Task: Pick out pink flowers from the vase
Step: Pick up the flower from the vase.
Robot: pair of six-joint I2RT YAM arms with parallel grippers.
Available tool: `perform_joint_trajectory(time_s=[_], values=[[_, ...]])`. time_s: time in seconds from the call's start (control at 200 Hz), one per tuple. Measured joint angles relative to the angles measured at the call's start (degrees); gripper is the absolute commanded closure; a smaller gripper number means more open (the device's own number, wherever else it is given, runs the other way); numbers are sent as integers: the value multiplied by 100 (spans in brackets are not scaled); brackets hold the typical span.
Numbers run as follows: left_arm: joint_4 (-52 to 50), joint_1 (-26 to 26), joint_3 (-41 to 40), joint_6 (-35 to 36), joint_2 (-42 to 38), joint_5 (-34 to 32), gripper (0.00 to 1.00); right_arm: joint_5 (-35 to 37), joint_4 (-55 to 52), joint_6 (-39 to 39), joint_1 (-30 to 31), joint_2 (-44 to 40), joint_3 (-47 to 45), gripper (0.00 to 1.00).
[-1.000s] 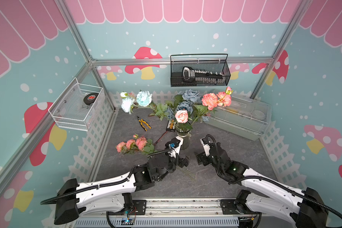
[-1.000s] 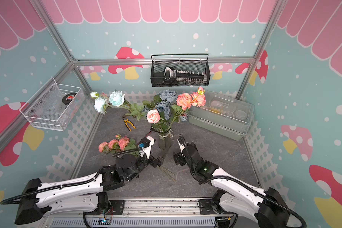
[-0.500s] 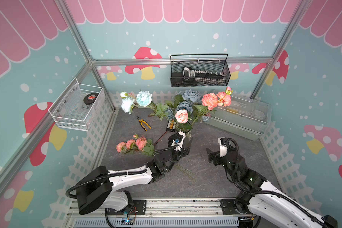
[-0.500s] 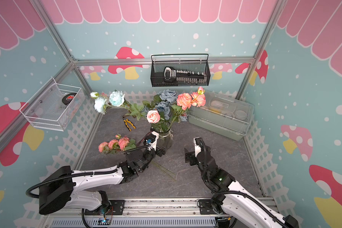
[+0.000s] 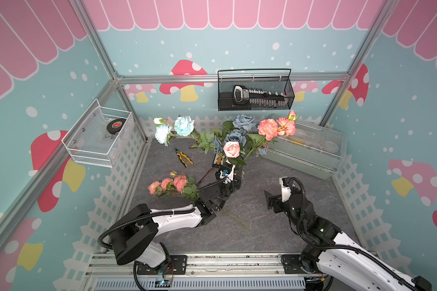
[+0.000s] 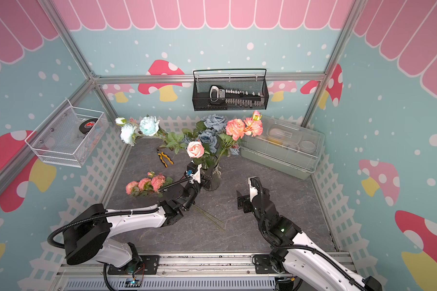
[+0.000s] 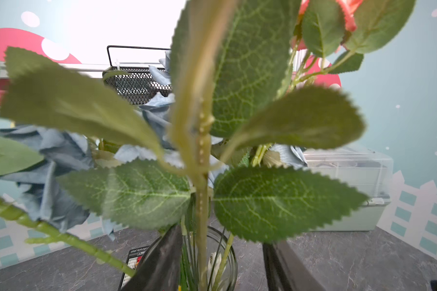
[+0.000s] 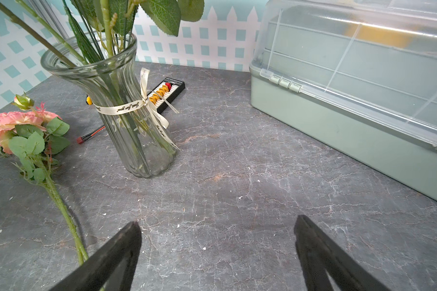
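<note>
The clear ribbed vase (image 6: 213, 179) (image 8: 126, 121) stands mid-table with a pale ribbon round its neck. It holds a pink rose (image 5: 231, 149) (image 6: 195, 149), two coral-pink ruffled blooms (image 5: 275, 126) and other flowers. My left gripper (image 5: 234, 175) (image 7: 220, 239) is at the vase mouth. Its jaws stand apart on either side of the rose's green stem (image 7: 202, 201), one finger close to it and a gap at the other. Another spray of pink flowers (image 5: 169, 184) (image 8: 10, 126) lies on the table to the left. My right gripper (image 5: 275, 189) (image 8: 217, 221) is open above bare table, right of the vase.
Pale aqua blooms (image 5: 179, 126) and grey-blue roses (image 5: 242, 121) share the vase. Yellow pliers (image 5: 183, 157) and a black connector board (image 8: 165, 93) lie behind it. A green box with a clear lid (image 5: 305, 148) fills the back right. Loose green stems (image 5: 235, 219) lie by the left arm.
My left gripper has risen to the vase mouth and its jaws have narrowed round the rose stem. The right arm has drawn back to the right, away from the vase.
</note>
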Motion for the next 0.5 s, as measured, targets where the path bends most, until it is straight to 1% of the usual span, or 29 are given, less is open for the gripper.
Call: perform_joint_trajectory(time_s=[0.12, 0.215, 0.335, 0.5], values=[[4, 42, 81, -50, 11, -4, 84, -4, -2, 2, 0, 0, 0, 7], [2, 46, 111, -72, 9, 4, 94, -17, -2, 11, 0, 2, 0, 7], [-55, 68, 118, -35, -24, -2, 100, -24, -2, 13, 0, 0, 0, 7], [-361, 76, 251, -13, -216, 61, 100, -46, -2, 13, 0, 0, 0, 7]])
